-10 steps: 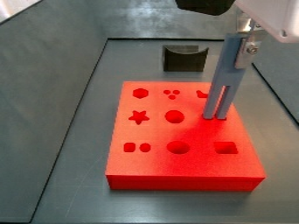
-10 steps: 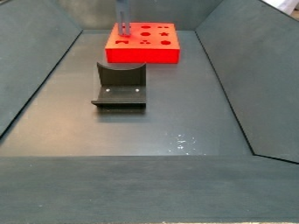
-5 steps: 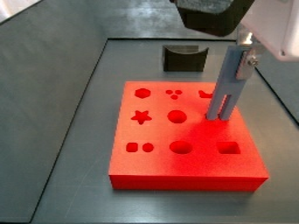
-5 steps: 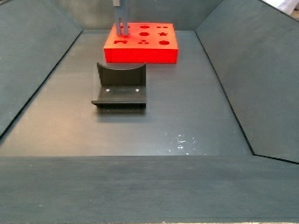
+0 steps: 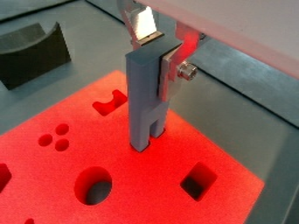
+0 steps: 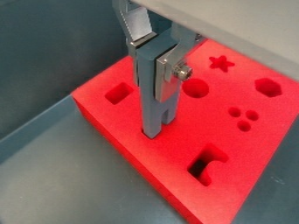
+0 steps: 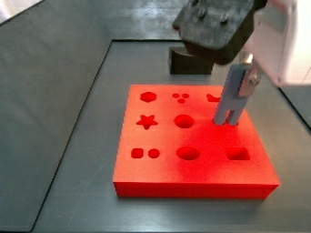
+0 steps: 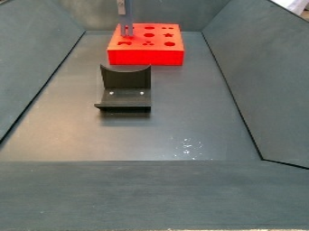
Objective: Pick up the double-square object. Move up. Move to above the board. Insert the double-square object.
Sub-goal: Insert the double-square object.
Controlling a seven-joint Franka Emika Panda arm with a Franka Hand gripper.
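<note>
End effector above board, gripping double-square object upright, lower end partly in its hole in board. Fixture on worktop, beside board.

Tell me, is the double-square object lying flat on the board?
No, the double-square object stands upright partly in its hole in the board, held by the gripper.
</note>
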